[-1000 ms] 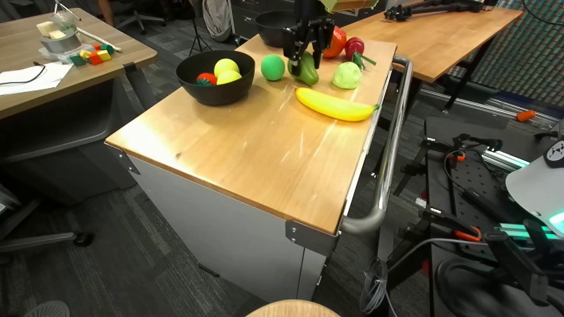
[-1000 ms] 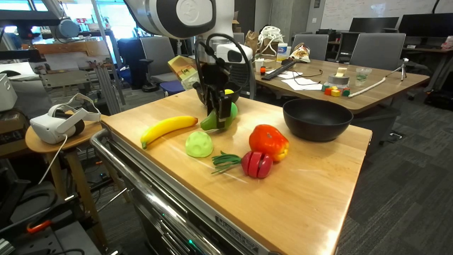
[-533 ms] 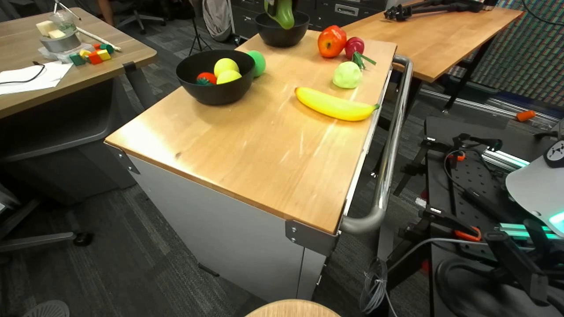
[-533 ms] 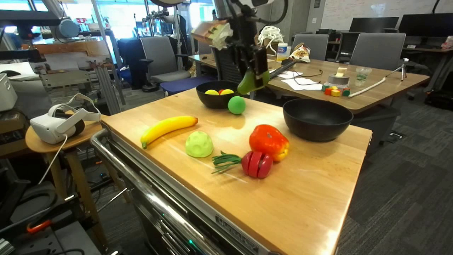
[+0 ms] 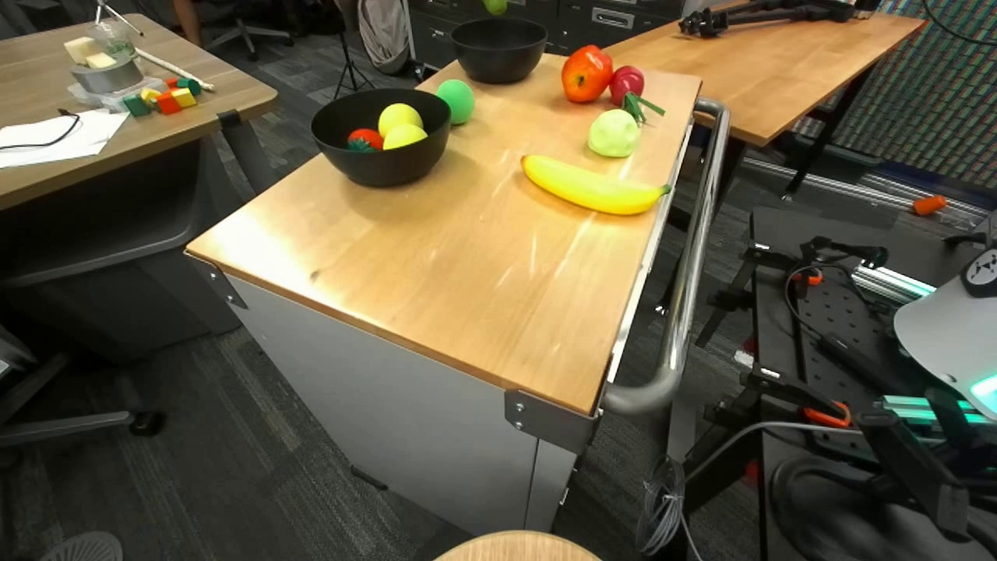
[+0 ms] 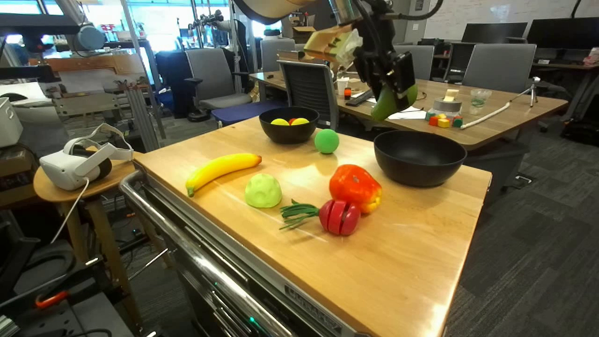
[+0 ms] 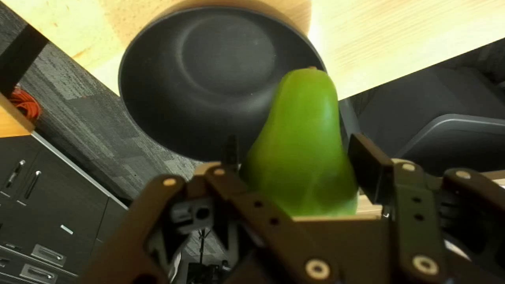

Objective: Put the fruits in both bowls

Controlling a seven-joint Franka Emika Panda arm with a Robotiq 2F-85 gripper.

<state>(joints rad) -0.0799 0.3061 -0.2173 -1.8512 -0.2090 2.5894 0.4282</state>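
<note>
In the wrist view, a green pear-shaped fruit [image 7: 303, 150] was seen gripped on both sides by the jaws. It was held in the air, above the level of the right black bowl [image 6: 420, 171] and somewhat to its left in an exterior view; its exact place over the bowl could not be told. No fruit was seen in the visible part of that bowl. The carry to this bowl was judged to be the step in hand; next, the fruit would need to be centred over it, lowered and let go. Farther left, two yellow balls [image 6: 280, 121] and a strawberry-like piece [image 5: 364, 139] were held by the left black bowl [image 6: 287, 135]. Between the bowls, a green ball [image 6: 326, 141] was seen on the table [image 6: 398, 252]. Nearer, a banana [image 6: 222, 169] was noted at the left, a pale green round piece [image 6: 263, 191] in the middle, and an orange-red pepper [image 6: 351, 184] beside a sliced red piece [image 6: 339, 217]; all would need to be picked and carried.
</note>
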